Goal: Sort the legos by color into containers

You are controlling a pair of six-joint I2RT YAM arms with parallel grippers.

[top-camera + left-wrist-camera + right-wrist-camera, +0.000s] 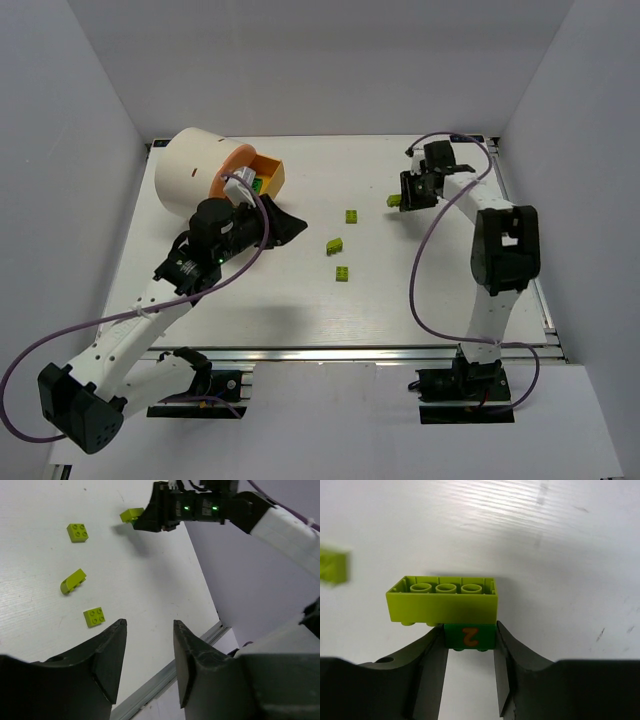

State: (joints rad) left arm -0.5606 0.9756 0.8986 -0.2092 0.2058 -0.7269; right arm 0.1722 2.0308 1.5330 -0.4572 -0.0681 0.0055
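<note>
Pinching with the right gripper (469,647), upper right of the overhead frame, a dark green lego (469,635) stuck beneath a yellow-green brick (442,601), probably for splitting before sorting, with the left gripper (150,647) parted and empty near the orange tray (272,172), upper left.

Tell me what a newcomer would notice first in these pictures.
Probably the big cream drum with its orange face, at the far left of the table. Then the right tool, far right, shut on a dark green brick marked 2 that is joined to a yellow-green brick. Three loose yellow-green bricks lie mid-table.
</note>
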